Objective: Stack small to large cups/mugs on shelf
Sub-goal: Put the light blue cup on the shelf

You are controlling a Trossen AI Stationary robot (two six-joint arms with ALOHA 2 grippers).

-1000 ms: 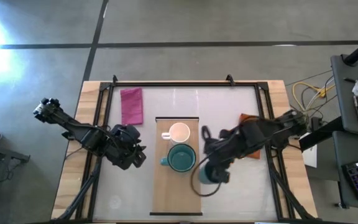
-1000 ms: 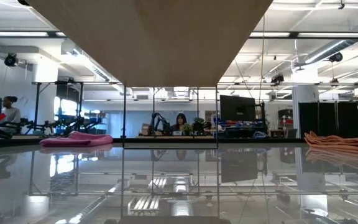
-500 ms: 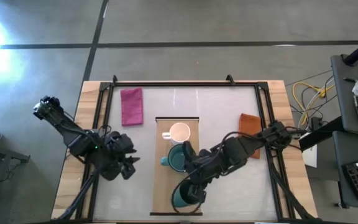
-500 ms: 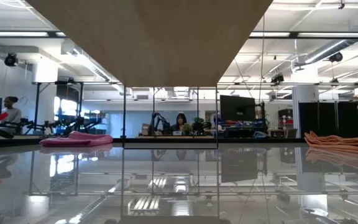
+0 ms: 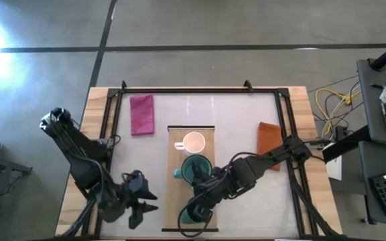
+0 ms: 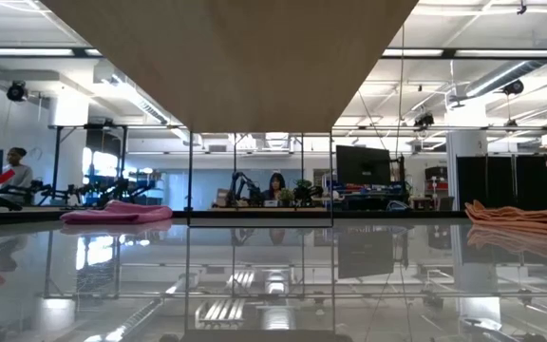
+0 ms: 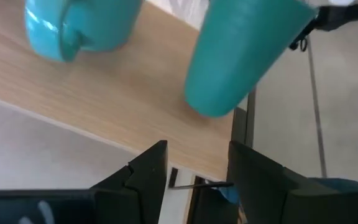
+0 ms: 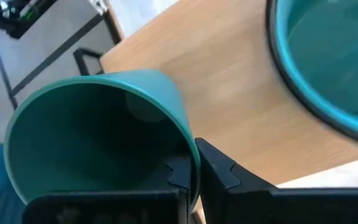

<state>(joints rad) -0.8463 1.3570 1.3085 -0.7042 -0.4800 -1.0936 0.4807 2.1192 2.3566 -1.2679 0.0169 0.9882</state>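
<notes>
The light-wood shelf (image 5: 191,191) lies down the middle of the table. On it stand the cream-white mug (image 5: 194,142) and, nearer, the teal mug (image 5: 194,169). My right gripper (image 5: 202,203) reaches from the right over the shelf's near part, shut on the small dark green cup (image 5: 194,213), which also shows in the right wrist view (image 8: 98,137) and the left wrist view (image 7: 247,56). My left gripper (image 5: 141,209) is open, left of the shelf near the table's near edge, touching nothing. In the low view the shelf shows only its underside (image 6: 226,57). My right gripper pinches the green cup's wall at the rim (image 8: 190,152), one finger inside the cup and one outside. The fingers come slanting down from the table's right. The cup is tilted, its mouth toward the wrist, its base (image 7: 211,107) over the shelf's near part; whether the base touches the wood, I cannot tell.
A magenta cloth (image 5: 142,114) lies at the far left of the table and an orange cloth (image 5: 269,137) at the right. A dark frame (image 5: 193,89) runs around the table. Bare wood (image 5: 179,214) shows near of the teal mug.
My right gripper has carried the green cup from beside the shelf's right edge toward the left and the near edge, and now holds it over the shelf's near part. My left gripper has drawn back from beside the shelf toward the near edge.
</notes>
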